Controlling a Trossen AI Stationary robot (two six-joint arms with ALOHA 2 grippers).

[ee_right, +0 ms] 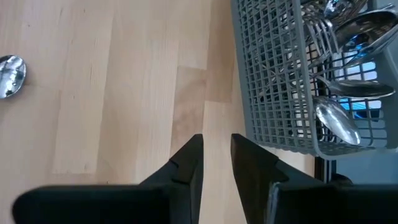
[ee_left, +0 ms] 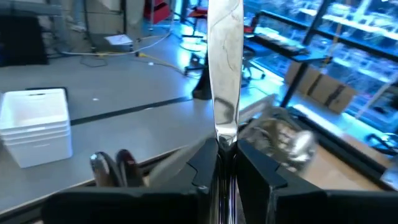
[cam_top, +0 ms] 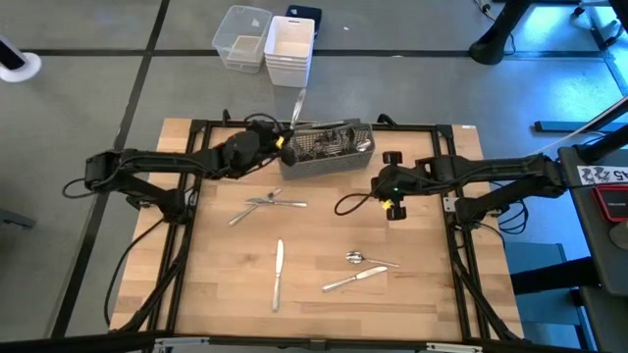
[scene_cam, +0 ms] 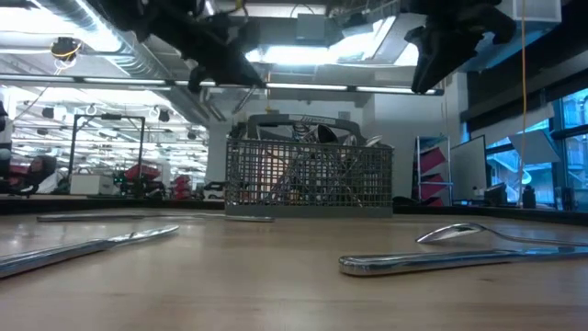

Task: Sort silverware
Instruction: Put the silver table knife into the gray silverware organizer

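Note:
My left gripper (cam_top: 282, 138) hangs over the left end of the grey mesh caddy (cam_top: 329, 149), shut on a flat silver table knife (ee_left: 224, 68) that sticks out past its fingertips toward the far edge. The caddy (ee_right: 292, 74) holds several spoons and forks. My right gripper (ee_right: 216, 163) hovers open above bare wood just right of the caddy, nothing between its fingers. Loose silverware lies flat on the table: two crossed pieces (cam_top: 267, 203), a knife (cam_top: 279, 275), a spoon (cam_top: 358, 258) and another knife (cam_top: 353, 280). My left gripper pinches the knife between its two fingers at a narrow stretch (ee_left: 225, 144) of its length. The fingers (ee_left: 202, 165) point nearly level toward the table's far edge, and the knife runs on along them. It is lifted clear, its broad free end (cam_top: 298, 99) out beyond the caddy.
White stacked bins (cam_top: 289, 47) and a clear bin (cam_top: 241, 35) stand on the floor beyond the far edge. Black frame rails (cam_top: 186, 176) run along the table's left and right sides. Bare wood lies between the loose pieces in the table's middle and near part.

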